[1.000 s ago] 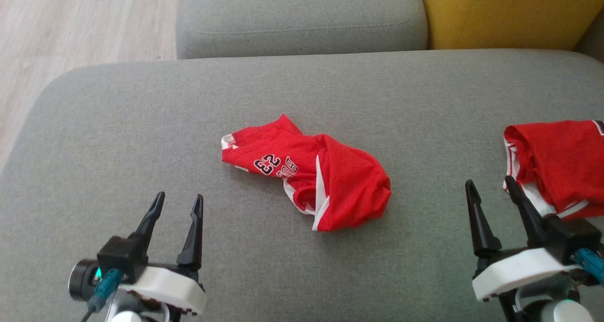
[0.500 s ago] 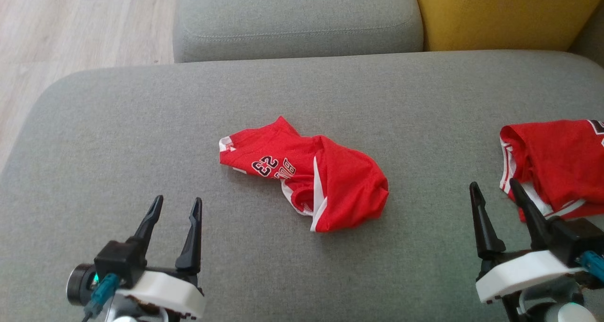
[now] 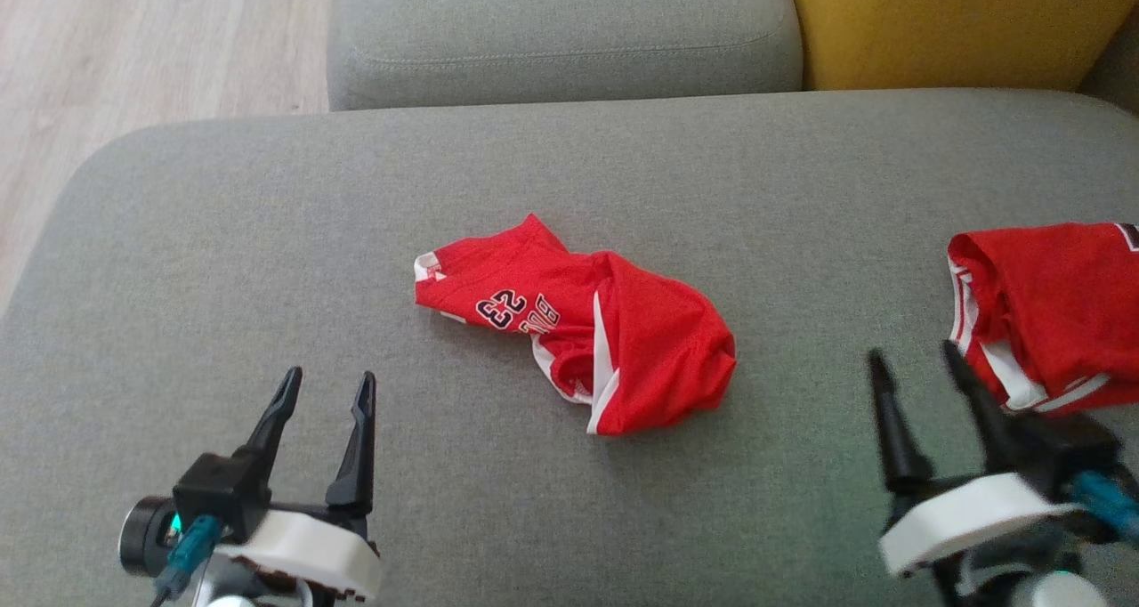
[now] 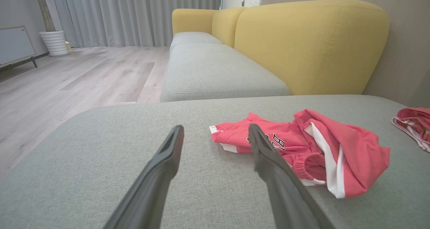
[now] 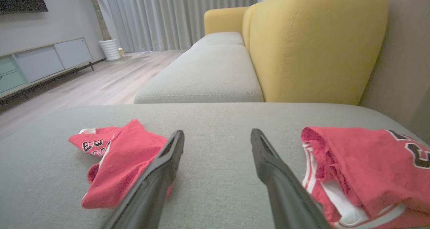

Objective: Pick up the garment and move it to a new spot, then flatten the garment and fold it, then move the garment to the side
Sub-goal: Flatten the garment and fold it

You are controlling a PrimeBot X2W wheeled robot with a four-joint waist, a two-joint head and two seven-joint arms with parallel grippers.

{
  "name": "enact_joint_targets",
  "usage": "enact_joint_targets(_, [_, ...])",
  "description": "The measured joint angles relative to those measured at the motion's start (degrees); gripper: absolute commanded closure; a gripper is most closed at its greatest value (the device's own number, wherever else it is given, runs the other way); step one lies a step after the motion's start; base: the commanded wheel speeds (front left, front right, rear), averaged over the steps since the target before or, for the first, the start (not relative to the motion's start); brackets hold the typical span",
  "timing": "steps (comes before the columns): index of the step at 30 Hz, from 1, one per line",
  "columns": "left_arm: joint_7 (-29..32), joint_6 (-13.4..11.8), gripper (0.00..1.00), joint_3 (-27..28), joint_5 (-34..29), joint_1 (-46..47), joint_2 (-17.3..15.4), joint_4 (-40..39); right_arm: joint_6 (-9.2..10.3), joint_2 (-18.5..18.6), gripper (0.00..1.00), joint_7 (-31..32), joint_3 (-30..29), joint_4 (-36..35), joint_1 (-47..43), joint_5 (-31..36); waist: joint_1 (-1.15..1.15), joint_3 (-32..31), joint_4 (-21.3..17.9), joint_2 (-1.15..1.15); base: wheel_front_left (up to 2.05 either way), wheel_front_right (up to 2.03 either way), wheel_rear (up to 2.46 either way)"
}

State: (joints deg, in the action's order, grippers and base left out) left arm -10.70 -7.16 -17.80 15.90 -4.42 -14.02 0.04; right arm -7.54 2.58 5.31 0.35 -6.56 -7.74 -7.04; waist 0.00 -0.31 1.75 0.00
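A broad grey cushion [image 3: 267, 233] takes up most of the head view, from the bottom edge up to the top third. Above it at top centre sits a smaller seat cushion [image 3: 561, 28], with a yellow backrest [image 3: 961, 20] at upper right and pale wood floor [image 3: 133, 46] at upper left. The garment [image 3: 623, 331] lies on the broad cushion just right of the frame's centre, well apart from both grippers. It is red with white trim, crumpled, with dark numerals showing. A second red garment [image 3: 1059, 313] lies bunched at the right edge, partly cut off. At lower left the left gripper [image 3: 328, 377] has its two dark fingers spread apart over bare cushion. At lower right the right gripper [image 3: 914, 354], slightly blurred, also stands with jaws parted, its tips just beside the second red garment.
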Motion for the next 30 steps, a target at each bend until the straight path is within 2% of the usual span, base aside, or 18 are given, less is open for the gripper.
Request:
enact_joint_targets(5, [-0.1, -0.2, 0.0, 0.0, 0.0, 0.3, -0.1, -0.4, 0.0, 0.1, 0.0, 2.4, 9.2, 2.1, 0.4, 1.9, 0.0, 1.3, 0.2, 0.0, 0.0, 0.0, 0.0])
enact_joint_targets(9, [-0.4, -0.1, 0.0, -0.3, 0.0, 2.6, -0.1, -0.4, 0.0, 1.6, 0.0, 3.6, 19.0, 6.7, 3.4, 2.3, 0.0, 3.1, 0.8, 0.0, 0.0, 0.0, 0.0])
enact_joint_targets(12, [-0.8, 0.5, 0.0, -1.1, 0.0, 5.5, 0.4, 0.0, 0.0, 2.5, 0.0, 3.8, 23.5, 10.7, 7.2, 2.3, 0.0, 4.3, 2.1, 0.0, 0.0, 0.0, 0.0])
enact_joint_targets(16, [-1.6, 1.1, 0.0, -1.9, 0.0, 7.5, 1.3, 0.8, 0.0, 2.6, 0.0, 3.2, 26.8, 16.1, 11.1, 3.4, 0.0, 6.1, 3.8, 0.0, 0.0, 0.0, 0.0])
enact_joint_targets(21, [-2.6, 1.2, 0.0, -2.0, 0.0, 8.7, 1.9, 2.1, 0.0, 2.7, 0.0, 2.4, 27.2, 21.9, 14.3, 5.6, 0.0, 8.2, 5.4, 0.0, 0.0, 0.0, 0.0])
enact_joint_targets(22, [-2.7, 1.2, 0.0, -2.0, 0.0, 8.9, 2.0, 2.2, 0.0, 2.6, 0.08, 2.0, 27.1, 22.6, 14.8, 5.8, 0.0, 8.6, 5.6, 0.0, 0.0, 0.0, 0.0])
enact_joint_targets(23, [-2.9, 1.2, 0.0, -2.0, 0.0, 9.1, 2.1, 2.4, 0.0, 2.6, 0.62, 1.8, 27.1, 23.3, 15.3, 5.8, 0.0, 8.9, 5.7, 0.0, 0.0, 0.0, 0.0])
enact_joint_targets(24, [-3.0, 1.2, 0.0, -2.0, 0.0, 9.3, 2.3, 2.5, 0.0, 2.5, 1.0, 1.6, 27.0, 23.8, 15.8, 5.8, 0.0, 9.2, 5.8, 0.0, 0.0, 0.0, 0.0])
enact_joint_targets(30, [-3.1, 1.1, 0.0, -1.8, 0.0, 9.8, 2.5, 3.3, 0.0, 1.8, 1.0, -0.2, 24.4, 23.3, 17.0, 3.8, 0.0, 9.3, 5.2, 0.0, 0.0, 0.0, 0.0])
